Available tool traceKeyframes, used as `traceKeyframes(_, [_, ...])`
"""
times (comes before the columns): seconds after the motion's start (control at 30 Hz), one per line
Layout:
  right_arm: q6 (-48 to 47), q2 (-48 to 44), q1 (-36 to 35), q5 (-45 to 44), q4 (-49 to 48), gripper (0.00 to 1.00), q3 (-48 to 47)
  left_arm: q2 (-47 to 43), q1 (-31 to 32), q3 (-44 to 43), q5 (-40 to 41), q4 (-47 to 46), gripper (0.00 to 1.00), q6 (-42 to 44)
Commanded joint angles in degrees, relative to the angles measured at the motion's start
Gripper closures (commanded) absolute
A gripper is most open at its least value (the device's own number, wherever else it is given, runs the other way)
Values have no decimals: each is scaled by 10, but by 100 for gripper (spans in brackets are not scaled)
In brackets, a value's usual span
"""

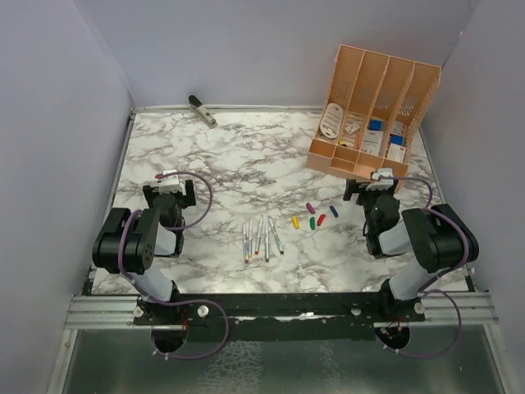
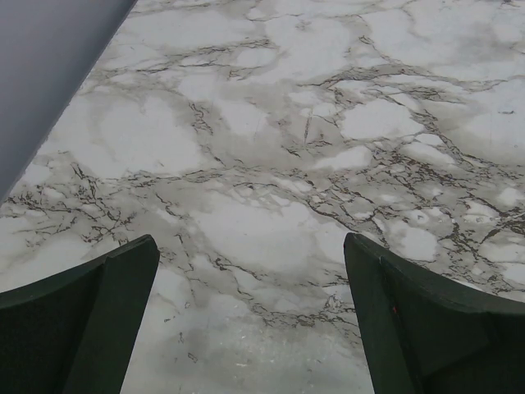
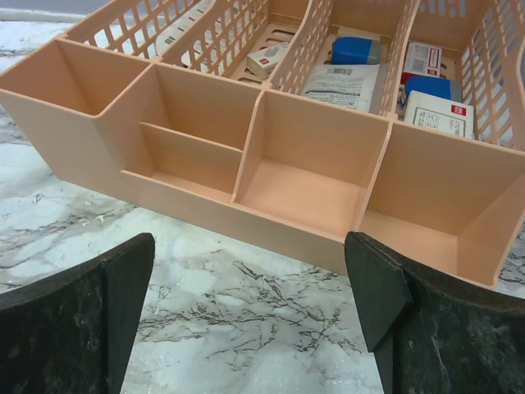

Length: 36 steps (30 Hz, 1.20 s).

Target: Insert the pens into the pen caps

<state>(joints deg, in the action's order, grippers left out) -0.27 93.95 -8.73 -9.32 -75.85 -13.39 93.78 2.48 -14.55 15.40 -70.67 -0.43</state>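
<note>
Start from the 5 pens (image 1: 261,236), lying in a loose bundle near the front middle of the worktop (image 1: 238,164), barrels pointing roughly toward the back. Find the 5 pen caps (image 1: 314,217) scattered just right of them, each apart from the next, in yellow, purple, green, red and blue. Note both sets of jaws spread wide and holding nothing. See the left jaws over bare marble well left of the pens, and the right jaws facing the front compartments of the peach organiser (image 1: 373,115). Expect neither pens nor caps in either wrist view. Judge the task as not yet begun.

Bring the left jaws to an outer pen first, sparing its neighbours, and pinch near mid-barrel with the writing tip left free. Send the right jaws to the cap matching that pen's coloured end; confirm the colour up close, being too small to read from above. Grip the cap by its closed end, line up both axes, then press straight on. Watch for the cap rolling or squirting away on the smooth marble.
</note>
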Motion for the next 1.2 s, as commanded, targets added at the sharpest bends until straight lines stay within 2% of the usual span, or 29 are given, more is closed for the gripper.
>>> traceKeyframes(0.0, [-2, -6, -1, 12, 3, 0, -1, 1, 0, -6, -7, -23, 1, 1])
traceKeyframes(0.7, [-1, -15, -1, 14, 20, 0, -6, -2, 0, -6, -7, -22, 1, 0])
traceKeyframes(0.77, [-3, -12, -1, 16, 9, 1, -3, -19, 0, -23, -7, 16, 1, -1])
traceKeyframes(0.83, [-7, -17, -1, 16, 12, 4, -6, -43, 0, -60, -7, 104, 1, -2])
traceKeyframes(1.0, [-6, -59, -1, 9, 179, 9, -72, -57, 1, -153, -17, 270, 1, -2])
traceKeyframes(1.17, [7, -82, -1, -10, 266, 11, -110, -81, 2, -214, -10, 414, 1, -76])
